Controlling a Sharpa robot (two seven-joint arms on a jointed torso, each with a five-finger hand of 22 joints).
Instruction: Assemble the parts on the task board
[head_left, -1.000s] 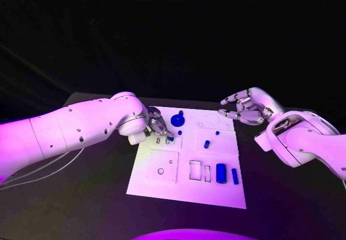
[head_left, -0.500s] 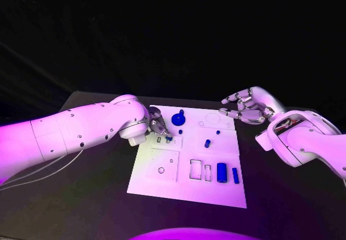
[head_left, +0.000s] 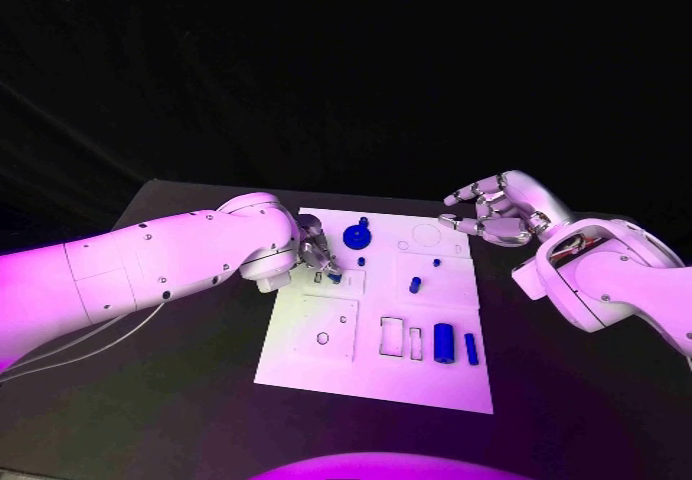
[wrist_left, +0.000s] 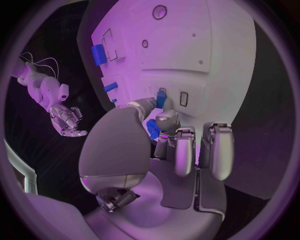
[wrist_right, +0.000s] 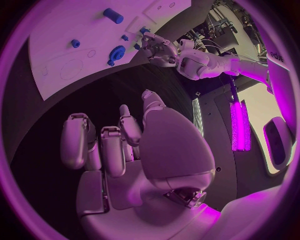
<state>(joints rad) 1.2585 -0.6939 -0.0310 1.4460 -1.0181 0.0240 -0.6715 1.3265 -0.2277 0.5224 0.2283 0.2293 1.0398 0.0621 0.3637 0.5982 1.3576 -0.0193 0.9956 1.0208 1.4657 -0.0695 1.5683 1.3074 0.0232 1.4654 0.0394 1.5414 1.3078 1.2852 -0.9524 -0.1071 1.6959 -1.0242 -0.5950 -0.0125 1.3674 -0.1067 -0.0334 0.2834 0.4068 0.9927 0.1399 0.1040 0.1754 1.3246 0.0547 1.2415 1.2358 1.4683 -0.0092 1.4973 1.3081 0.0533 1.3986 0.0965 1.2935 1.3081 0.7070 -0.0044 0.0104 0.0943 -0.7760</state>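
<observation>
Here a small blue part (wrist_left: 154, 130) sits pinched in the left hand (head_left: 317, 256) over the white task board (head_left: 361, 370), centre frame. The right hand (head_left: 490, 215) hovers empty, fingers loosely spread, at upper right.

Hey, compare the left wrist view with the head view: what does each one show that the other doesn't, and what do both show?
Left wrist view alone: up close, the left hand pinching a small blue part at its fingertips by a rectangular slot. Head view alone: the whole white task board on the black table, including the round blue disc. Both: the board, the large blue cylinder and the right hand, holding nothing.
</observation>
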